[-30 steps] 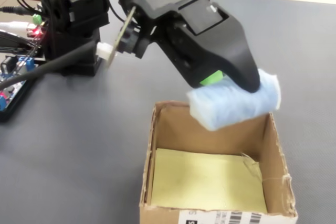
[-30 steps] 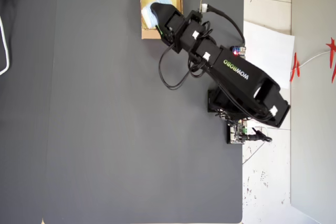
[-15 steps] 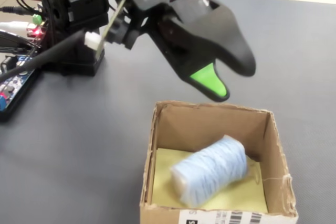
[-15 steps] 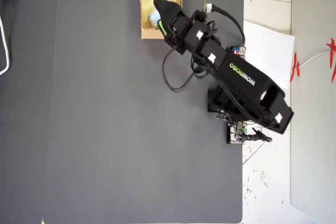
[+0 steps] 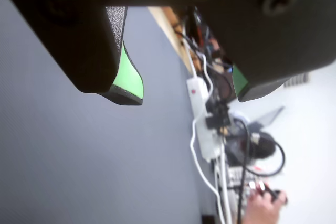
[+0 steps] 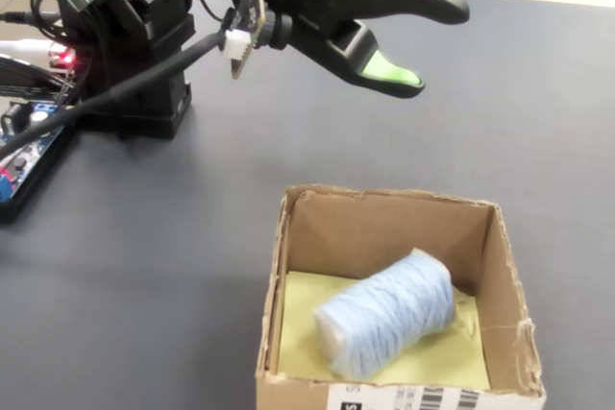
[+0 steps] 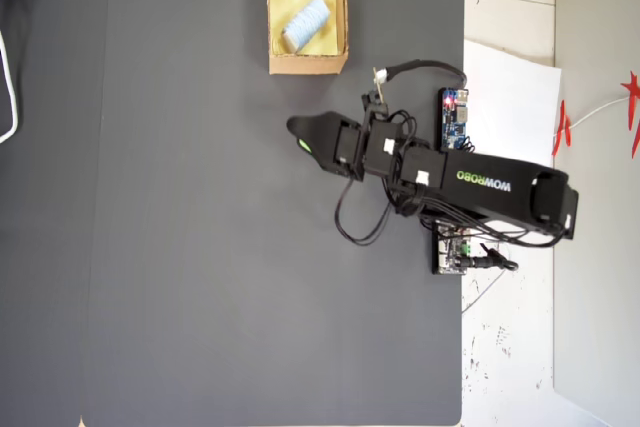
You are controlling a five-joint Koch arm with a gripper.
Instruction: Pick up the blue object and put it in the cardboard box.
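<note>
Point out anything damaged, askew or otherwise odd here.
The cardboard box has a torn, frayed right front corner. The blue object lies diagonally inside on the yellow floor, rolled up rather than flat. The hand hangs open and empty, away from the box.

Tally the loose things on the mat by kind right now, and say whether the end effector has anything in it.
Blue object: 1, lying inside the box
Cardboard box: 1, on the dark mat
Total: 2
The end effector is open and empty, away from the box.
</note>
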